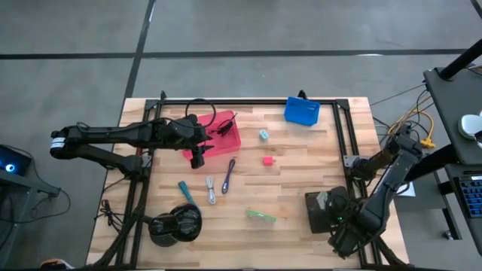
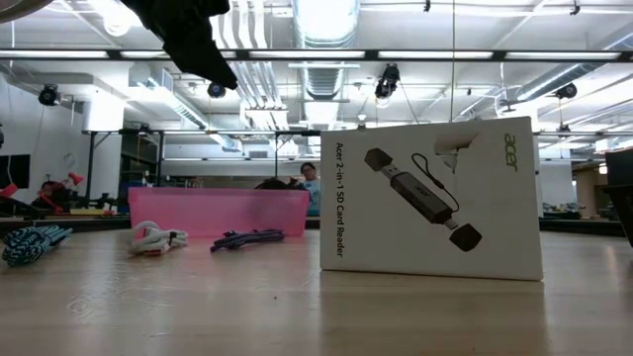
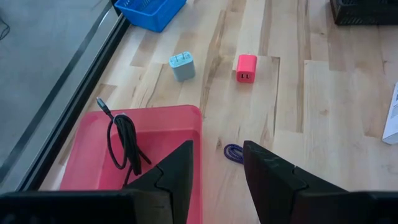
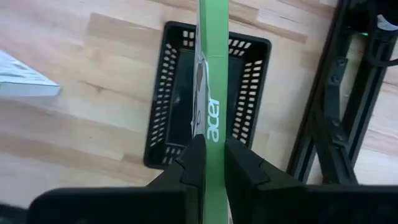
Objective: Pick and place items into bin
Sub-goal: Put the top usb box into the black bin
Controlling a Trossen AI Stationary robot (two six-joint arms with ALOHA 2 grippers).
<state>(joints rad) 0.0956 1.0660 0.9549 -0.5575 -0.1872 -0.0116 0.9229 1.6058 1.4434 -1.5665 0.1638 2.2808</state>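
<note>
My right gripper (image 4: 210,148) is shut on a green packet (image 4: 209,74) marked "acer", above a black basket (image 4: 245,81) at the table's near right (image 1: 320,212). A second such packet (image 1: 261,216) stands on the table, its white face (image 2: 430,198) close in the low view. My left gripper (image 3: 214,168) hangs open over the near rim of the pink bin (image 1: 218,137), where a black cable (image 3: 121,140) lies. On the table lie a purple cord (image 1: 228,175), grey cord (image 1: 211,188), teal cord (image 1: 185,191), pale teal cube (image 3: 182,65) and pink cube (image 3: 246,67). My right gripper pinches the green packet between its two fingers, one on each broad face, so that the narrow green edge (image 4: 211,132) faces the wrist camera. The fingers come from above, pointing steeply down. The packet hangs below them over the black basket; whether its lower end touches the basket I cannot tell.
A blue basket (image 1: 302,111) stands at the far edge. A big black round object (image 1: 177,223) sits at the near left. A black metal frame (image 1: 346,135) runs round the table. Bare wood lies between the cubes and the black basket.
</note>
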